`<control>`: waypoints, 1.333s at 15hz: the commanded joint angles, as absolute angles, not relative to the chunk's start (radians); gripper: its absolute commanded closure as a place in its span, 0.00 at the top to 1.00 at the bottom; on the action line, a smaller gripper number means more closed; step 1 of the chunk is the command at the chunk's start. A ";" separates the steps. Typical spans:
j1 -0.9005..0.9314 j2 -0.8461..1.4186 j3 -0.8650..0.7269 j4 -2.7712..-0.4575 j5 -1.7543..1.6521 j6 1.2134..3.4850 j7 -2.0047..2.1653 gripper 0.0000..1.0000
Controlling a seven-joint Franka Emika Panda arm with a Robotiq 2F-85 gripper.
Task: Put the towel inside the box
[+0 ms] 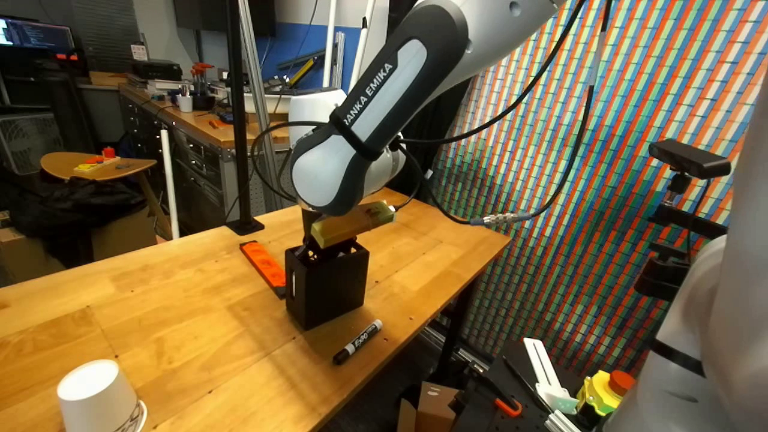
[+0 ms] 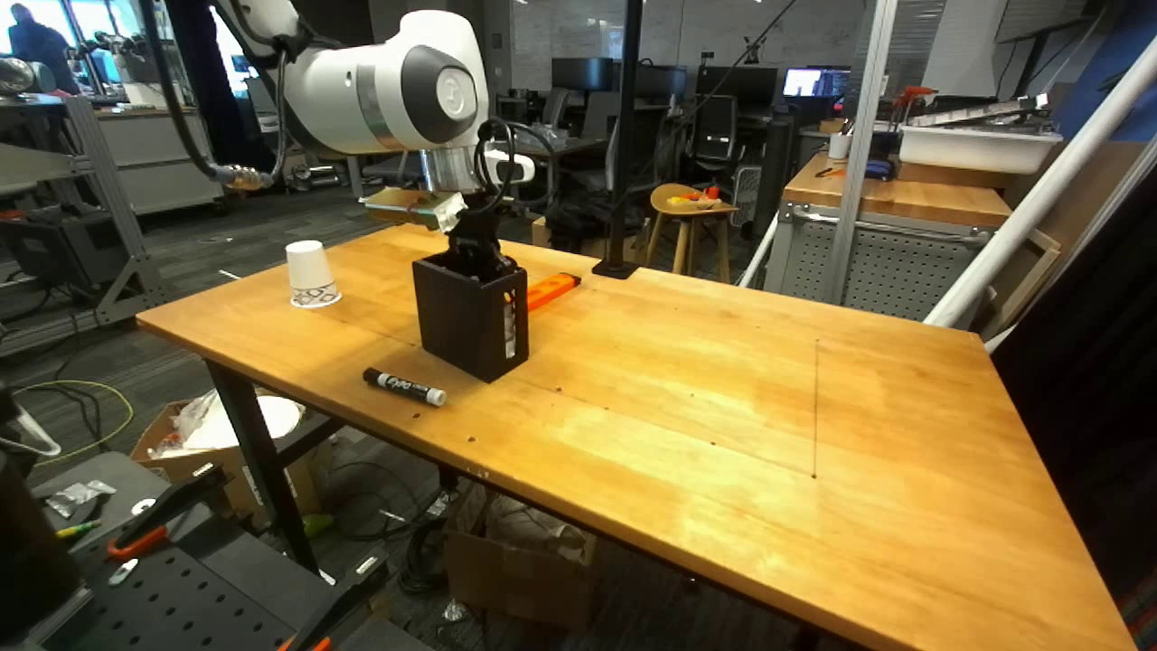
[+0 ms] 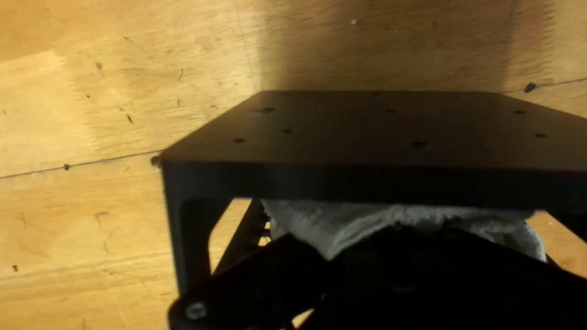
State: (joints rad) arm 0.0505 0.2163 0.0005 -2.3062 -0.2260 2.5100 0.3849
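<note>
Jaws together, the gripper [image 2: 486, 259] is hanging into the black box [image 2: 461, 316]; white towel [image 3: 318, 223] is lying inside, cup [image 2: 310, 268] standing left.

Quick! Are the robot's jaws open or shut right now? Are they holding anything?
Gripper: closed, dipped into the box; whether it pinches the towel there can't be told.

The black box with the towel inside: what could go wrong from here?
The pincer reaches into the box; raising it might catch and tip the box. The towel lies bunched beside the pincer and could come out with it. If the box slides, it may push the nearby marker off the table.
</note>
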 commanded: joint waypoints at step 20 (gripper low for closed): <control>0.072 0.195 -0.037 -2.258 -0.266 2.475 0.304 0.03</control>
